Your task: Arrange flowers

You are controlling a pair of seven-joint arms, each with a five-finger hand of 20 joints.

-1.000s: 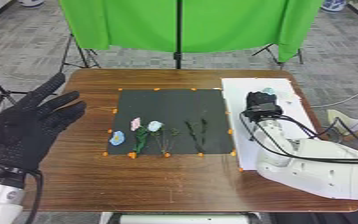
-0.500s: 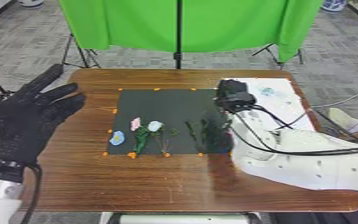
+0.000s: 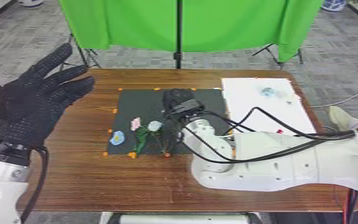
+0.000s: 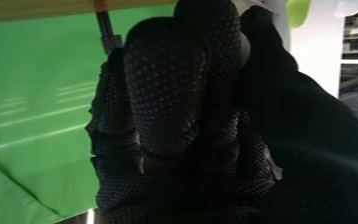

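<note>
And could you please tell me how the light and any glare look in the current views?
Head view: the white sheet is very bright, the black mat dark, and the wooden table softly lit. Right wrist view: pale streaks of light cross the green cloth, while the right hand is mostly in deep shadow.

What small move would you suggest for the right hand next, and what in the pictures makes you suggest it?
I would probably lower the right hand slowly toward the dark mat: it seems to be over the mat's far half, with the white flower nearer the robot and slightly left, so a slow descent should avoid brushing it.
</note>
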